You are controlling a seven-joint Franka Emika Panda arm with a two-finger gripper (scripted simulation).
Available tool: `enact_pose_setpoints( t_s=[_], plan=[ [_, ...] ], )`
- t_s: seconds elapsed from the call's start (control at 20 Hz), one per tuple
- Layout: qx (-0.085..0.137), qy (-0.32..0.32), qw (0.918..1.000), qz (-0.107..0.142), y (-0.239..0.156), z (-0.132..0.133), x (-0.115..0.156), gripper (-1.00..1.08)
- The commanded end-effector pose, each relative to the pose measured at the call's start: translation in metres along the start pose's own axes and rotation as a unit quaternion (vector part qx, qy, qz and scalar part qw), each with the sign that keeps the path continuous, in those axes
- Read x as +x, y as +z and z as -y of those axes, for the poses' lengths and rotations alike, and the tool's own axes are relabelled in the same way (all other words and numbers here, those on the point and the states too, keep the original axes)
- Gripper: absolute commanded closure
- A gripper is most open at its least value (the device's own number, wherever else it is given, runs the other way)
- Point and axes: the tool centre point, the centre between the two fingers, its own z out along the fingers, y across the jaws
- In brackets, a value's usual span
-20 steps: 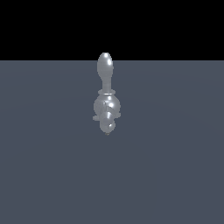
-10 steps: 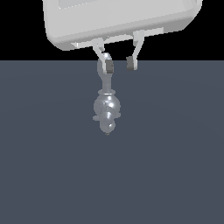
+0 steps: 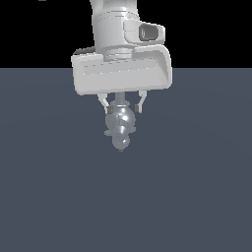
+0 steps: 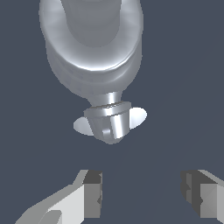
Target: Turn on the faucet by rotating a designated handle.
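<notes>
The small shiny chrome faucet (image 3: 120, 129), with its round bulbous body and knobby lower end, is seen towards the far edge of the flat grey table (image 3: 197, 197), about midway between its side edges. Its elongated smooth chrome upper part is largely covered in the exterior view by the white two-fingered gripper (image 3: 122, 106), which is poised over it. The fingers (image 4: 92, 192) are held spread — one on each side of the faucet's upper part, with clear gaps and no contact that can be made out.

The step in hand is judged to be the placing of the gripper against the handle before it is rotated. It would be done well if one finger were brought squarely against the side of one of the handle's two small wings, well out from its middle, and the push were kept level — a glancing contact on the polished, rounded chrome could easily slip off.
</notes>
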Motion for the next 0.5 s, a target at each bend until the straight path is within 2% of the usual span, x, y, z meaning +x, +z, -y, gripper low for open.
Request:
enact_pose_setpoints(
  t_s=[0.0, 0.05, 0.1, 0.15, 0.2, 0.25, 0.3, 0.35, 0.4, 0.45],
  plan=[
    [-0.002, 0.066, 0.9977, 0.018, 0.031, -0.038, 0.004, -0.58],
    [0.004, 0.02, 0.9998, 0.0, 0.029, -0.029, 0.039, -0.41],
    [0.008, -0.013, 0.9998, -0.013, 0.018, -0.007, 0.028, -0.41],
    [0.001, -0.059, 0.9978, -0.032, 0.017, 0.04, 0.04, 0.7],
    [-0.002, -0.076, 0.9963, -0.039, 0.011, 0.055, 0.032, 0.7],
    [0.002, -0.081, 0.9965, -0.016, 0.035, 0.053, 0.021, 0.13],
    [-0.005, -0.116, 0.9928, -0.03, 0.032, 0.067, 0.024, 0.7],
    [-0.016, -0.159, 0.9871, -0.008, 0.056, 0.067, -0.023, 0.84],
    [-0.023, -0.188, 0.982, 0.006, 0.071, 0.094, -0.028, 0.84],
    [0.0, -0.194, 0.9802, -0.038, 0.037, 0.14, 0.017, 0.87]
  ],
)
